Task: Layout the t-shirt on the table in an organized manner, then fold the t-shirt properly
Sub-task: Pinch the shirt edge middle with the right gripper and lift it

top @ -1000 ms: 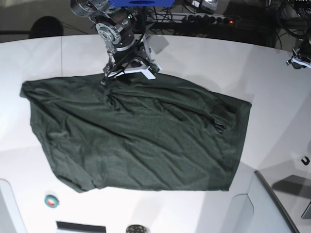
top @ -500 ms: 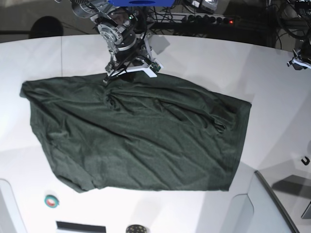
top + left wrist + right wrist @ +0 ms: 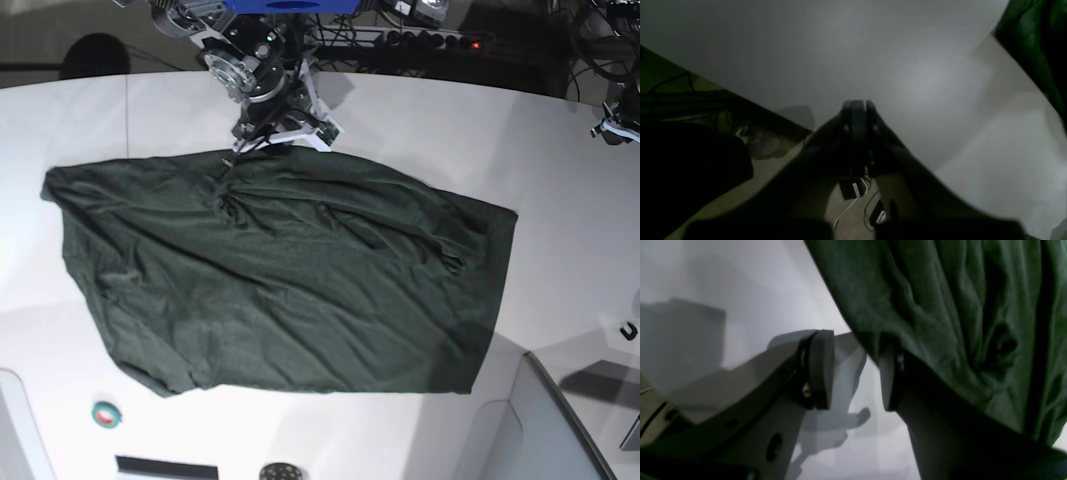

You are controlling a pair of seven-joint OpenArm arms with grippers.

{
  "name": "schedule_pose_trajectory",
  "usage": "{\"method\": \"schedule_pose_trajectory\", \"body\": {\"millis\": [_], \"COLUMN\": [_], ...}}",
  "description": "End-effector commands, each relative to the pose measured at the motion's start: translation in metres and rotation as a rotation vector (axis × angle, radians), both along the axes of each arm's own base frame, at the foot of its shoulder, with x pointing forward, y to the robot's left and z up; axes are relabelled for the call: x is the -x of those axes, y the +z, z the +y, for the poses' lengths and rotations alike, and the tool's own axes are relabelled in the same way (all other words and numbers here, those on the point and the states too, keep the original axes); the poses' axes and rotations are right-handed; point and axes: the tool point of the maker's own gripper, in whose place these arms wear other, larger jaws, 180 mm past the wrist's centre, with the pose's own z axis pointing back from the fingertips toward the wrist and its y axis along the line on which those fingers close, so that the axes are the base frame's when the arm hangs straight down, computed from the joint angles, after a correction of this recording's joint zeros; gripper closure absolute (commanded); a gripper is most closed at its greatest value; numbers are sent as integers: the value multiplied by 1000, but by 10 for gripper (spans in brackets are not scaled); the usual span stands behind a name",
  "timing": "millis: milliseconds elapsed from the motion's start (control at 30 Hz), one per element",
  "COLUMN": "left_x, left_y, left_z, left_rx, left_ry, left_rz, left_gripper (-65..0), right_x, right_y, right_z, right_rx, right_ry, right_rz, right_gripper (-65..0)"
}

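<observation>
The right claw (image 3: 855, 370) fills the lower frame, its two dark pads (image 3: 820, 368) apart with bare white desk (image 3: 740, 280) showing between them. The right-hand finger rests against the edge of the wrinkled dark green t-shirt (image 3: 957, 306), which covers the upper right. Claw shadows fall on the desk beneath.

wrist views: dim, blurred | base: sharper, bright overhead | shadows: perhaps soft
</observation>
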Motion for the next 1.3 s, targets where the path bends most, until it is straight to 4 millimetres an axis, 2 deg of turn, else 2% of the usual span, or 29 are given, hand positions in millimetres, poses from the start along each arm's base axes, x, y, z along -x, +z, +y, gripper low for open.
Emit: {"method": "schedule_pose_trajectory", "body": {"millis": [0,133,167,267,300,533,633,767,967,1067,1200,1267], "left_x": [-7,-7,-7,-7,-7,-7,-5,-4,-5,-6,-6,-6], "left_y": [13,13,13,13,13,13,12,12,12,12,12,12], "left_z": [9,9,9,9,9,9,9,9,9,9,9,9], "left_rx": [-34,-34,-34,-34,-34,-33,-33,-33,-33,-33,-33,-33], "left_ry": [-11,-11,-11,-11,-11,-10,-10,-10,-10,-10,-10,-10], "left_rz": [-29,-29,-29,-29,-29,-28,-25,-22,-24,-27,-27,-27], "left_gripper": [0,0,0,0,0,0,0,0,0,0,0,0], "right_x": [35,33,33,33,33,32,19,11,5,5,7,7], "right_y": [-14,-18,-18,-18,-18,-15,-5,4,19,19,18,17], "right_z": [8,3,3,2,2,5,8,1,8,9,9,9], "right_rx": [35,52,51,56,56,50,34,45,8,5,6,6], "right_ry": [44,45,45,44,44,49,46,32,25,17,22,21], "right_rz": [76,78,76,77,77,70,36,17,-13,-9,-4,-2], "right_gripper": [-206,-200,-177,-56,-41,-27,-27,-27,-27,-47,-189,-224]}}
